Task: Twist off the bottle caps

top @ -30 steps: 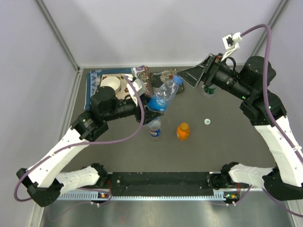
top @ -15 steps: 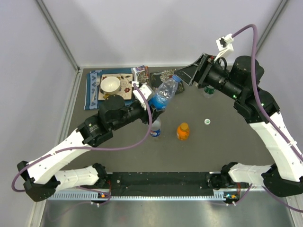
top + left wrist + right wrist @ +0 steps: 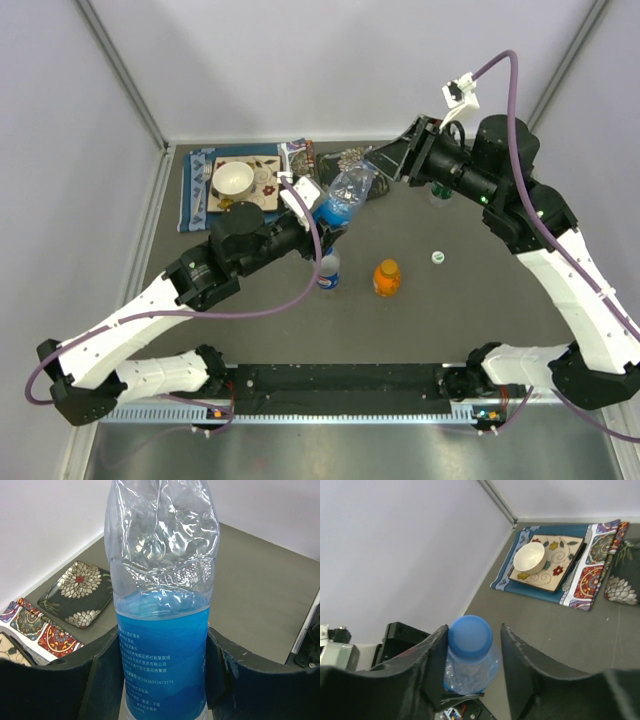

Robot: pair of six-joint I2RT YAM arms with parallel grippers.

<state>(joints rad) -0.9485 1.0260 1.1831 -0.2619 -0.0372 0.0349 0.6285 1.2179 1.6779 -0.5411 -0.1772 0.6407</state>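
Note:
My left gripper is shut on the blue-tinted bottle, holding it off the table, tilted up and to the right. In the left wrist view both fingers press the blue label. My right gripper straddles this bottle's blue cap. Its left finger touches the cap and a gap shows at the right finger, so it is open. A clear bottle with a blue-red label and a short orange bottle stand on the table. Another bottle is mostly hidden behind the right arm.
A small loose cap lies right of the orange bottle. A patterned mat with a plate and white bowl sits at the back left, a dark flowered plate beside it. Walls close in the back and sides.
The right gripper has moved left onto the blue bottle's cap and its fingers have narrowed around it. The left arm shifted the held bottle slightly back, then held still.

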